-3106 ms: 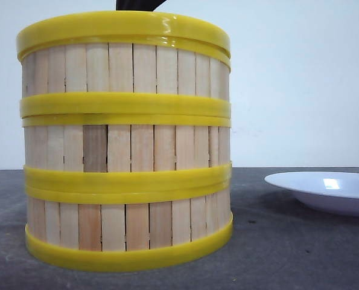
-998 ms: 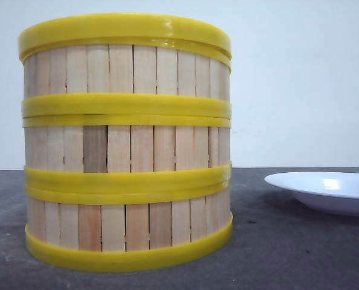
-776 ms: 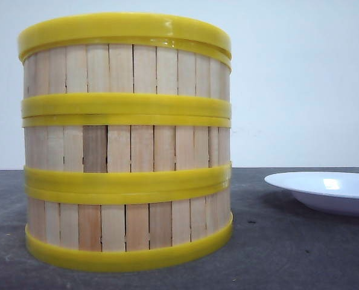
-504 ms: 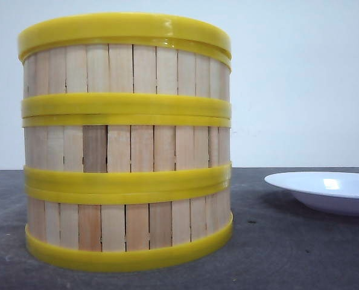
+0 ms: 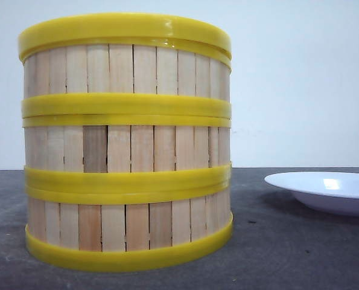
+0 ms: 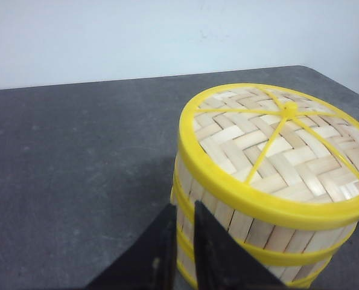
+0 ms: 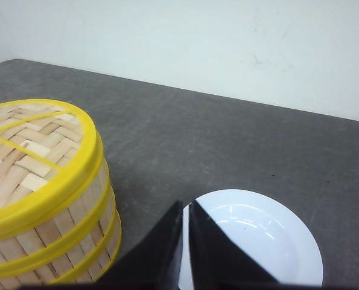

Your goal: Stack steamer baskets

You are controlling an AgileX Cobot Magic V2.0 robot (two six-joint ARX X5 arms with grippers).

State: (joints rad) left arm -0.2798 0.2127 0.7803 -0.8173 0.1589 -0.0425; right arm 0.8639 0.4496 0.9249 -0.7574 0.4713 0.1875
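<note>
Front cam: table height, facing the back wall, very close to the steamer baskets (image 5: 126,142), which fill frame left. Both wrist cams look down from above at an angle. All share the stack; front and right wrist share the plate (image 5: 324,191).

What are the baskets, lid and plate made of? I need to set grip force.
Baskets: walls of pale vertical slats with visible grain, likely unfinished wood; the thick yellow rims are glossy, probably plastic. Lid: flat strips woven in a herringbone, likely bamboo, matte, with a shiny yellow rim. Plate: smooth glossy white, ceramic or melamine; cannot tell which.
</note>
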